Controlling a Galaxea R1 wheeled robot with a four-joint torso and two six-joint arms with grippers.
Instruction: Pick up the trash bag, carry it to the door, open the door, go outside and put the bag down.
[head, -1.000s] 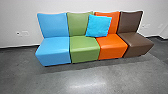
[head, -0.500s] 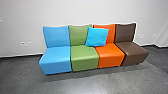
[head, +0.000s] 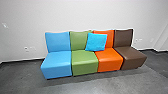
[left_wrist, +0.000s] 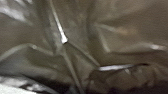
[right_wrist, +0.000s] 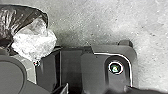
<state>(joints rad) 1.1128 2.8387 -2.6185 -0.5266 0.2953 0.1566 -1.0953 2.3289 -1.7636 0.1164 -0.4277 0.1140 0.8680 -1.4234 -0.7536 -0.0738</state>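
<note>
Creased trash bag (left_wrist: 120, 37) looms at my left wrist; head view's centre, a blue cushion (head: 97, 42) leans. I can't tell either hand's state.

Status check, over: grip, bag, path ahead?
Grip unconfirmed, both arms. Bag close up at left wrist camera. Seats ahead, along wall. Over.

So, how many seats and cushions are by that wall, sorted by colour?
Light blue seat: 1
Green seat: 1
Orange seat: 1
Brown seat: 1
Turquoise cushion: 1
Total: 5
</note>
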